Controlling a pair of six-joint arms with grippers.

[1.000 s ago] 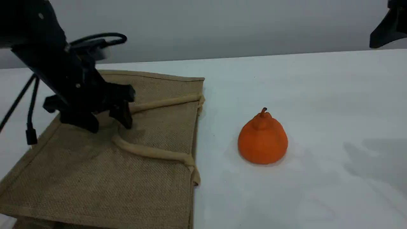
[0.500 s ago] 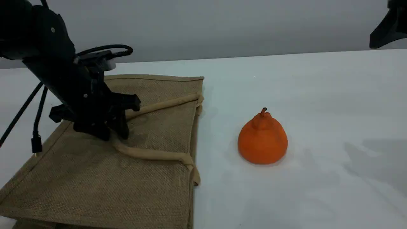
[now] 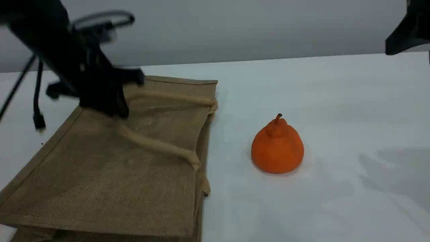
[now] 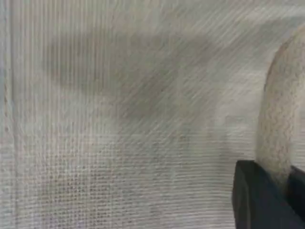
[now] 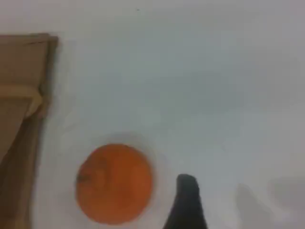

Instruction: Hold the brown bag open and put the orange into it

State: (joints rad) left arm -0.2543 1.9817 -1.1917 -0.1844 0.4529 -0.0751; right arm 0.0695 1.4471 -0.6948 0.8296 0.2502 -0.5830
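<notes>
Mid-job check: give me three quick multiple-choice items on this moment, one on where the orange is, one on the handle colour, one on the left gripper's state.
1. Where is the orange?
A. inside the brown bag
B. on the table, right of the brown bag
C. in the right gripper

2. What colour is the bag handle?
A. beige
B. red
C. black

3. The left gripper is:
A. wide open above the orange
B. shut on the bag handle
C. out of view

Answers: B, the orange stands on the white table clear of the brown bag; A, pale beige rope; B, left wrist view shows it pinching the handle.
</notes>
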